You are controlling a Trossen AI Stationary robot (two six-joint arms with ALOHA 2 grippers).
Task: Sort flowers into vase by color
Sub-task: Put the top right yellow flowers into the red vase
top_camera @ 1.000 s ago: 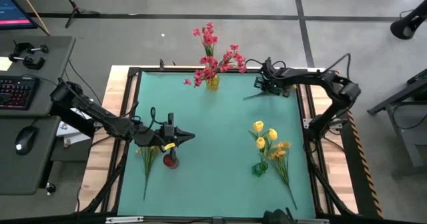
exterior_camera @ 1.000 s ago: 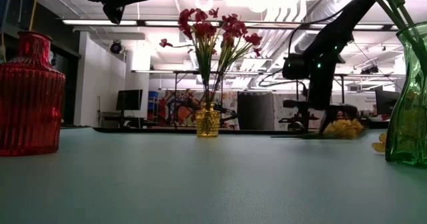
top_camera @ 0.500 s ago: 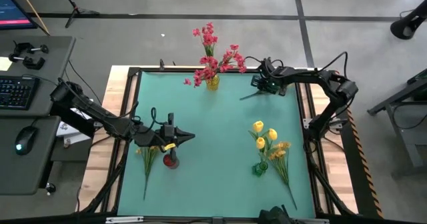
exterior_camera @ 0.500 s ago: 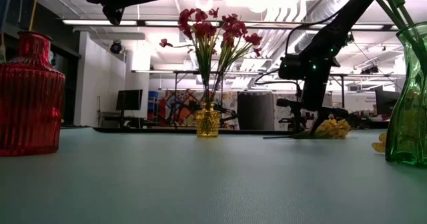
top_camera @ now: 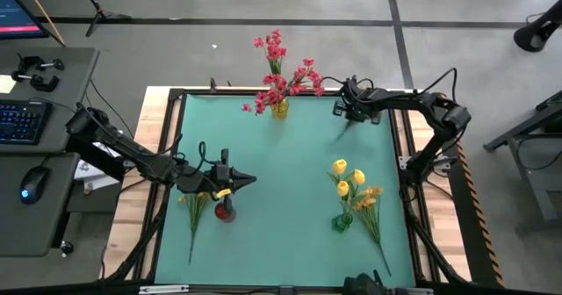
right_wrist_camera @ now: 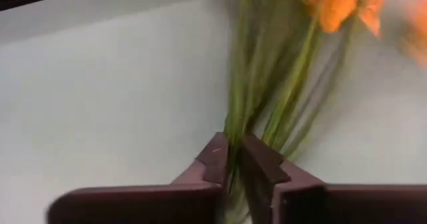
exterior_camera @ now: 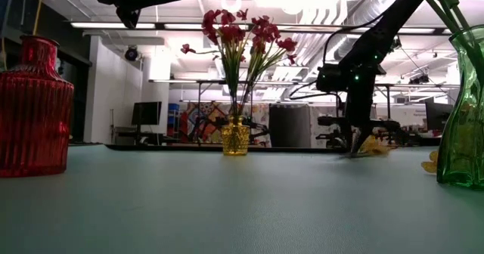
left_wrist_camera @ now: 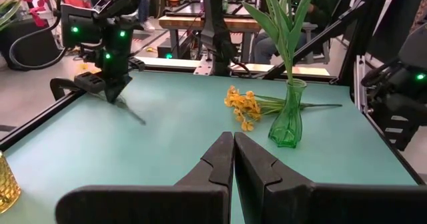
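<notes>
The right gripper [right_wrist_camera: 230,159] is pinched on the green stems of an orange-blossomed spray [right_wrist_camera: 267,97] at the table's far edge; judged next: lift, carry to a vase; the left gripper [left_wrist_camera: 233,151] waits pressed together.

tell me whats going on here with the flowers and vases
The right gripper, at the table's far right corner, has shut on an orange-yellow spray. The left gripper hangs shut above the red vase. Red-pink flowers stand in the yellow vase; yellow buds fill the green vase.
</notes>
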